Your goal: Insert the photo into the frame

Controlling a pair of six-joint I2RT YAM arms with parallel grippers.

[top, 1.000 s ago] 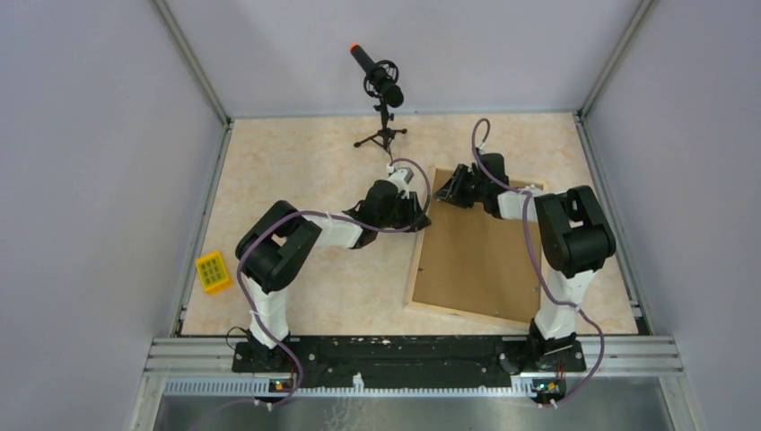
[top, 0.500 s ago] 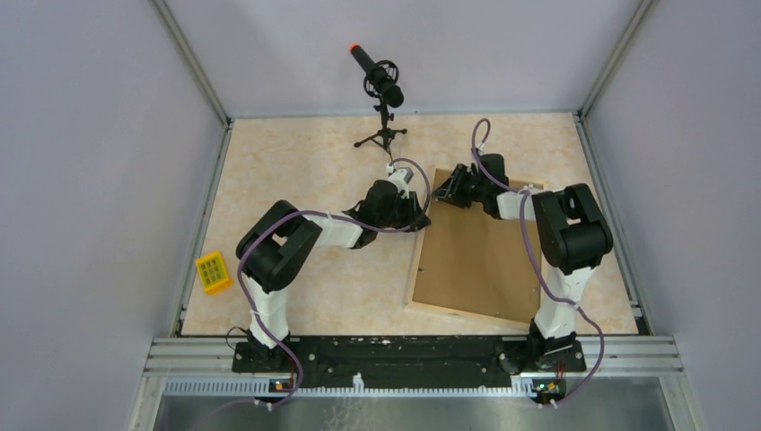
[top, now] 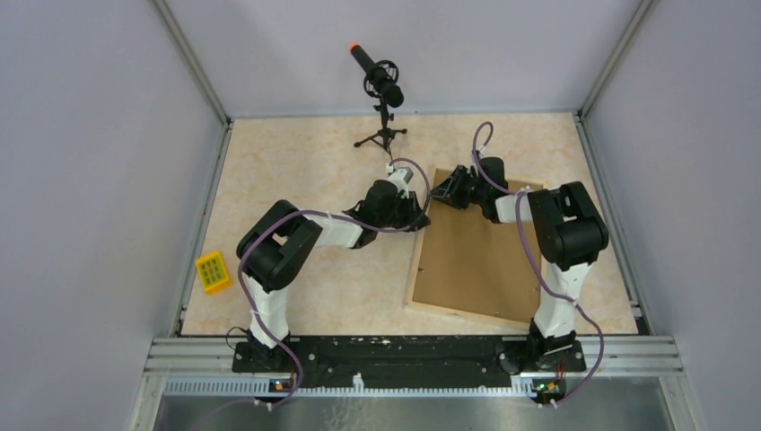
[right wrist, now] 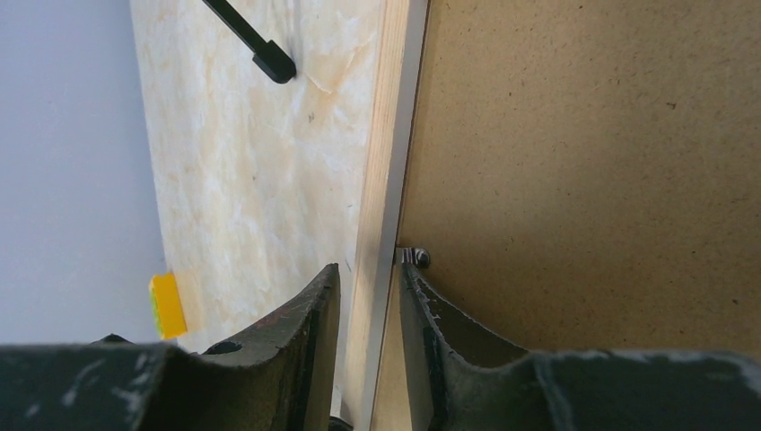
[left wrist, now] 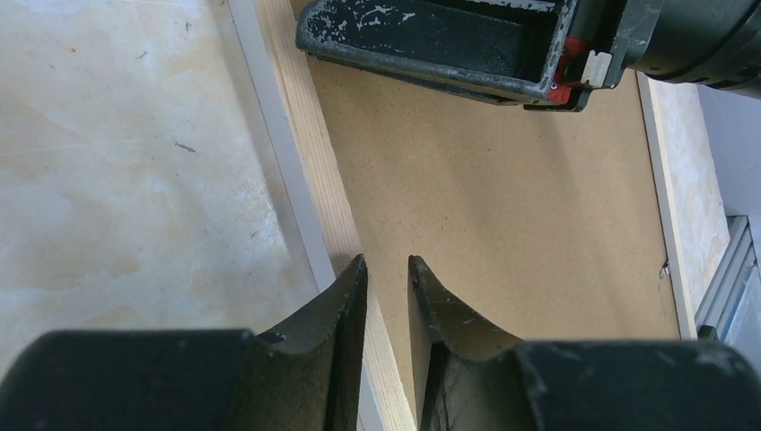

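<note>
Tabletop [top: 314, 162] of pale marbled beige fills the overhead view, walled in by plain grey panels. The frame [top: 414, 285] lies flat and face down at about 4 o'clock on the tabletop. Its narrow pale wood border surrounds a plain brown backing board [top: 476, 260], and its long sides run roughly from 12 to 6 o'clock, turned slightly clockwise. The left arm [top: 278, 251] reaches from 7 o'clock toward the centre. The right arm [top: 570, 229] rises from 5 o'clock and bends back over the board. Both end at the frame's corner at 11 o'clock, near each other. A black microphone [top: 381, 81] with an orange tip stands on a small tripod at 12 o'clock, well apart from the frame. The left end effector [left wrist: 388, 278] hangs over the frame's 9 o'clock rail. Its fingers are drawn nearly together with only a thin slit between them, and whether they grip the wood cannot be told. The right end effector [right wrist: 368, 278] sits astride the same rail with one finger on the outer side and one on the board side, both close to the wood but not yet pinching it. A small yellow block [top: 214, 272] rests at the tabletop's 8 o'clock edge. A tiny metal clip [right wrist: 415, 258] sits on the board just beside the right end effector's inner finger.
</note>
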